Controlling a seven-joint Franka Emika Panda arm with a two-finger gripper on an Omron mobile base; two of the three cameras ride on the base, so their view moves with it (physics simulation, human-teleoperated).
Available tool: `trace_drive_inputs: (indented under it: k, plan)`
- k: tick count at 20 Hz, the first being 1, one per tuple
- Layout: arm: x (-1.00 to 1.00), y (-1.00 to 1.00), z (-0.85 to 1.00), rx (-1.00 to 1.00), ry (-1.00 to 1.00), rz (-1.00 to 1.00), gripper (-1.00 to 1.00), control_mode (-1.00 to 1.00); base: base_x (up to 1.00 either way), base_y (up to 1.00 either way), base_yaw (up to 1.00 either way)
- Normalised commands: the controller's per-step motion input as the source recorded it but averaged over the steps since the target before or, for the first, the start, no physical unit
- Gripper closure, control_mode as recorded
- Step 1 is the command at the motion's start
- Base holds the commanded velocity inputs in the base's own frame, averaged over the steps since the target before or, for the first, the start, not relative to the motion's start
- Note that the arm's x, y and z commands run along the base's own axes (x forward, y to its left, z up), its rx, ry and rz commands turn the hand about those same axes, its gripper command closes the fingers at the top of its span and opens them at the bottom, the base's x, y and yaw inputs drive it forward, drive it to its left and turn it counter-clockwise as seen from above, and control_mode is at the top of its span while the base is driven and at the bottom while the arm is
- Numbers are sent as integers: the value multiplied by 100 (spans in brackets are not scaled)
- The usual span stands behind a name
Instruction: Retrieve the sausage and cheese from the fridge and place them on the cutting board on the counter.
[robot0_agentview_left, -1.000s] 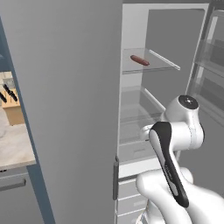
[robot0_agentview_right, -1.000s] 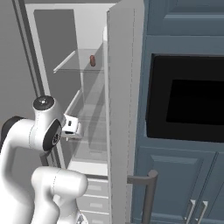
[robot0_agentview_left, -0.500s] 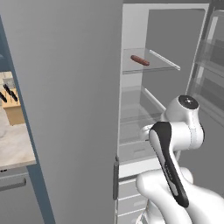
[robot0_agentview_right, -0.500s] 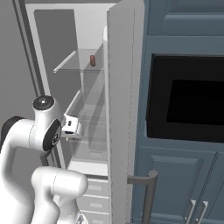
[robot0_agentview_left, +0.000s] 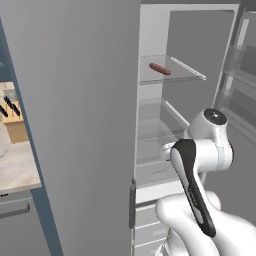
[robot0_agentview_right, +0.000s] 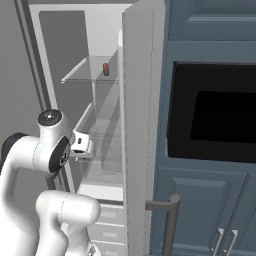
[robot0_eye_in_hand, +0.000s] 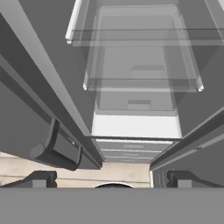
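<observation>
Fridge (robot0_agentview_left: 150, 30): door swung wide, pale inside, clear glass shelves stacked one above another
Sausage (robot0_agentview_left: 159, 69): lies on its side on the upper glass shelf (robot0_agentview_left: 195, 76), near the shelf's front edge; from the right base camera it shows end-on as a small reddish stub (robot0_agentview_right: 106, 69)
Cheese: I cannot find it on any shelf in these pictures
Counter (robot0_agentview_left: 15, 170): a beige marbled strip at the far left, past the fridge's grey side, with a knife block (robot0_agentview_left: 15, 125) on it; the cutting board cannot be made out
Gripper (robot0_eye_in_hand: 112, 178): fingers spread fully apart, nothing between them, aimed into the lower part of the fridge at the drawers (robot0_eye_in_hand: 131, 154) and the lower shelves
Arm (robot0_agentview_left: 210, 145): folded low in front of the opening, well below the sausage's shelf
How the sausage will likely handle: light and fairly firm with some give; smooth and round, so it may roll on the glass or squirt out of a pinch
Where to take hold: across the middle of its length, fingers either side of the narrow body, not at the rounded ends
Step in hand: judged to be the reach towards the sausage; nothing fetched yet
Caution: the shelf is thin glass, so come in level rather than pressing down
</observation>
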Motion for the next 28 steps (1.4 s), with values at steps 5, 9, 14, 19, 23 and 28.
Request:
trace_drive_inputs:
  k: [5, 9, 14, 19, 23, 28]
  plan:
    - [0, 5, 7, -3, -12, 0, -100, -100, 0, 0, 0]
    - [0, 2, 25, -5, -23, 0, -100, -100, 0, 0, 0]
    - [1, -14, 25, -3, -17, 0, -100, -100, 0, 0, 0]
    - [3, -24, 40, 5, -14, -3, -100, -100, 0, 0, 0]
    - [7, -10, 47, 1, -17, -4, -100, -100, 0, 0, 0]
    - [18, 0, 50, 0, -17, -13, -100, -100, 0, 0, 0]
